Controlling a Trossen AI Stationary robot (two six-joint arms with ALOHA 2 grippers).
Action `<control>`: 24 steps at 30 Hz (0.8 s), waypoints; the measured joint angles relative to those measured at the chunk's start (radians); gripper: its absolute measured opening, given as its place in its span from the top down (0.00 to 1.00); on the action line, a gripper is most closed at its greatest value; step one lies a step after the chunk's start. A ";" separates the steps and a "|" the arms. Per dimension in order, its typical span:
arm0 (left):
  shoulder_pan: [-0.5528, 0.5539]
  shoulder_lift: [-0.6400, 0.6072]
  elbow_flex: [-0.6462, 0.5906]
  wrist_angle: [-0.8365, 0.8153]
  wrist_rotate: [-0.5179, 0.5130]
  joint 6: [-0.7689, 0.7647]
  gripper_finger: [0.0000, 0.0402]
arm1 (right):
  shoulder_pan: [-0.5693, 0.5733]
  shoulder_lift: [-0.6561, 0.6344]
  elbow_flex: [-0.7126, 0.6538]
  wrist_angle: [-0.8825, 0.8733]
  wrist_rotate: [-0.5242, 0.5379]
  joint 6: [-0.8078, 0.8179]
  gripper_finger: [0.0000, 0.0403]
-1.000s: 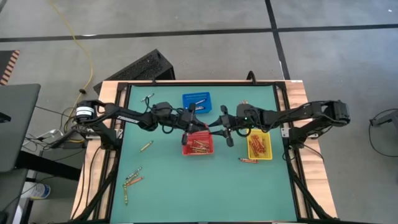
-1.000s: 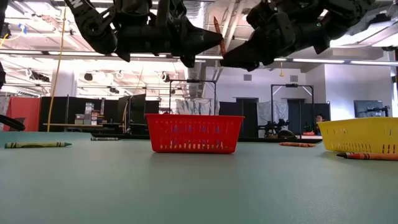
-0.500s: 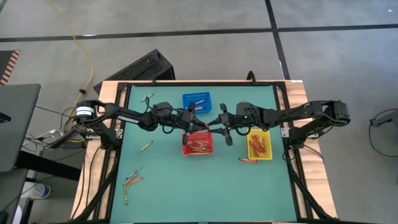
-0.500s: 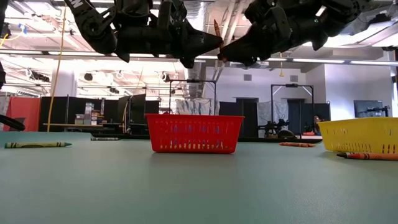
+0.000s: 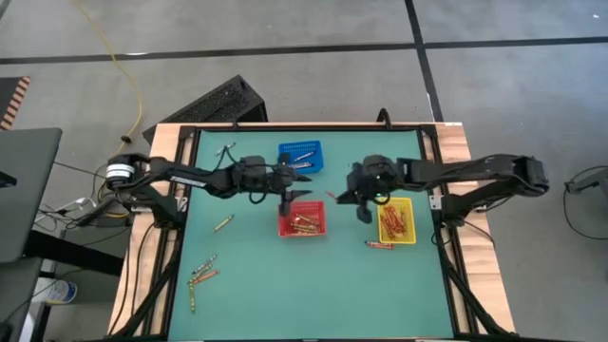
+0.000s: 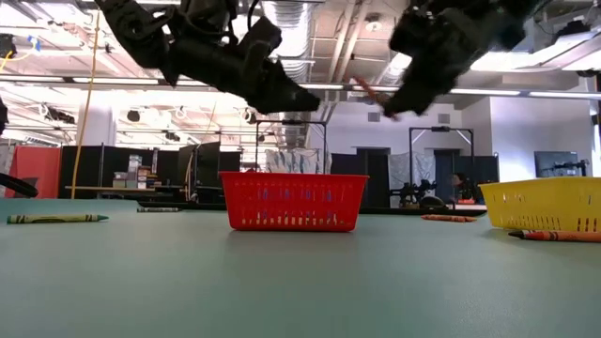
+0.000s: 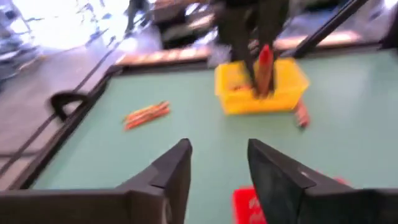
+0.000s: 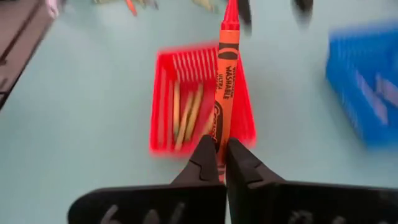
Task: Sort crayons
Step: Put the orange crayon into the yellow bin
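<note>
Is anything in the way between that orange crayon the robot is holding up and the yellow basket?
Nothing visible. The right gripper holds the orange crayon in the air beside the yellow basket, with only open space between them.

The floor [image 5: 285, 57] around the table is grey concrete crossed by dark lines, with a yellow cable [image 5: 122, 66] trailing over it. Beyond the table lies a large open hall with bright ceiling lights [image 6: 56, 89], exposed ducts [image 6: 300, 19], a white wall [image 6: 554, 127] and dark partitions [image 6: 113, 160] and racks along the back.
</note>
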 joint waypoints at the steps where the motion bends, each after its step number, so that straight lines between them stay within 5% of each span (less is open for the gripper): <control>1: 0.001 -0.019 0.000 -0.048 -0.029 0.012 0.61 | 0.001 -0.022 0.011 -0.080 0.011 0.045 0.99; 6: 0.004 -0.098 0.000 -0.243 -0.144 0.033 0.56 | 0.021 -0.109 0.032 -0.486 0.046 0.334 0.99; 13: 0.004 -0.118 0.000 -0.275 -0.157 0.032 0.55 | 0.120 -0.182 0.027 -0.881 0.190 0.821 0.99; 18: 0.004 -0.118 0.000 -0.307 -0.157 0.024 0.55 | 0.213 -0.190 -0.032 -0.968 0.201 1.107 0.99; 24: 0.004 -0.118 0.000 -0.310 -0.158 0.032 0.55 | 0.278 -0.163 -0.045 -0.948 0.197 1.194 0.95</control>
